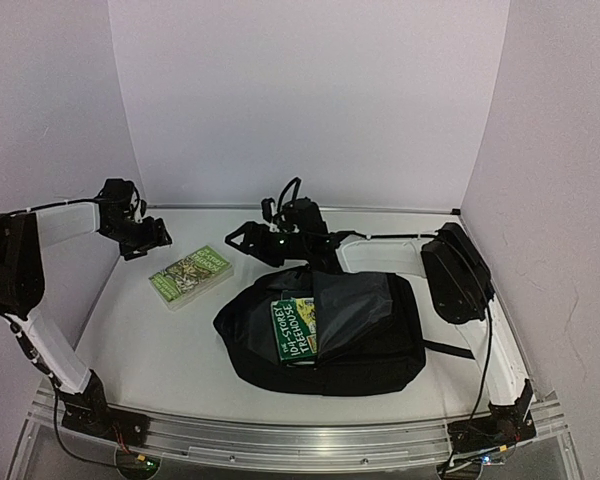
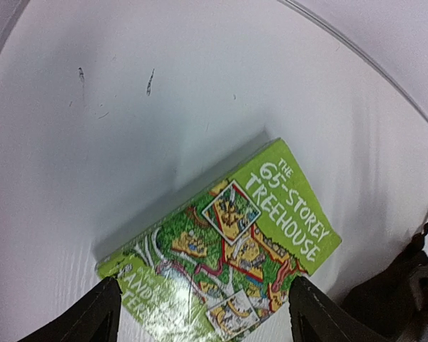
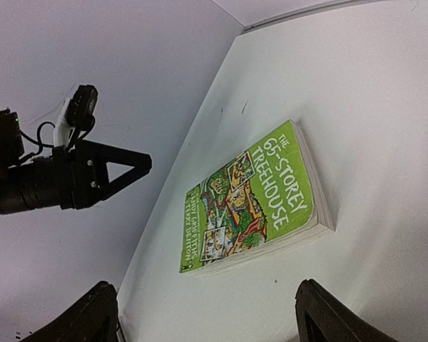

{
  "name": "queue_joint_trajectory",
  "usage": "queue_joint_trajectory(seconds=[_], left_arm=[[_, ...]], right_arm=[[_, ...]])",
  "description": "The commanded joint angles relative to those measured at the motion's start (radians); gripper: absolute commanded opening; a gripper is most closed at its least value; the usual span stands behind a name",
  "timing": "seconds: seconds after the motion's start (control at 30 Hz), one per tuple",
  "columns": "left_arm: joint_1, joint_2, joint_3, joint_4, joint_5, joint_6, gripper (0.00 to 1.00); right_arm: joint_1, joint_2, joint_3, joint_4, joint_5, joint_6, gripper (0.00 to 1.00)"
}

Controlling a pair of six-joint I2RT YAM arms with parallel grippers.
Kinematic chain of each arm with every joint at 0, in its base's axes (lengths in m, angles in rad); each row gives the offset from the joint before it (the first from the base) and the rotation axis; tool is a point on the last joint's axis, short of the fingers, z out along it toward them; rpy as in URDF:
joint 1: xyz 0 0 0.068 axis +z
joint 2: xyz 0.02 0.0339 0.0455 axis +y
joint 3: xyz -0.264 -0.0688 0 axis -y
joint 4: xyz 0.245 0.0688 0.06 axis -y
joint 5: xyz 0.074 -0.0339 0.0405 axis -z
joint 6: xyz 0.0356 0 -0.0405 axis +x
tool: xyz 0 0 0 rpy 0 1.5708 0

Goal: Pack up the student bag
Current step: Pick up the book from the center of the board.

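Note:
The student bag (image 1: 365,335) lies in the middle of the table, a big black backpack with its opening facing left. A green book (image 1: 294,327) sticks out of that opening. A second green book (image 1: 190,274), "The 65-Storey Treehouse", lies flat on the table left of the bag. My left gripper (image 1: 150,238) hangs open just behind this book, which shows below its spread fingers (image 2: 205,281). My right gripper (image 1: 244,238) is open behind the bag and points left at the same book (image 3: 253,199). Nothing is held by either one.
White walls close in the table at the back and on both sides. The right gripper (image 2: 406,292) shows at the lower right of the left wrist view. In the right wrist view the left gripper (image 3: 93,174) hangs against the left wall.

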Motion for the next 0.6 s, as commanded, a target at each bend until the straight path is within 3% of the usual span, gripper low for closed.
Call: queue_joint_trajectory(seconds=[0.0, 0.2, 0.57], left_arm=[[0.07, 0.177, 0.14, 0.026, 0.287, 0.031, 0.83], [0.091, 0.356, 0.29, -0.047, 0.297, 0.097, 0.83], [0.08, 0.428, 0.295, -0.101, 0.215, 0.149, 0.83]], right_arm=[[0.007, 0.064, 0.107, -0.064, 0.03, 0.022, 0.86], [0.015, 0.134, 0.167, -0.076, 0.052, 0.132, 0.85], [0.017, 0.217, 0.23, -0.121, 0.069, 0.214, 0.83]])
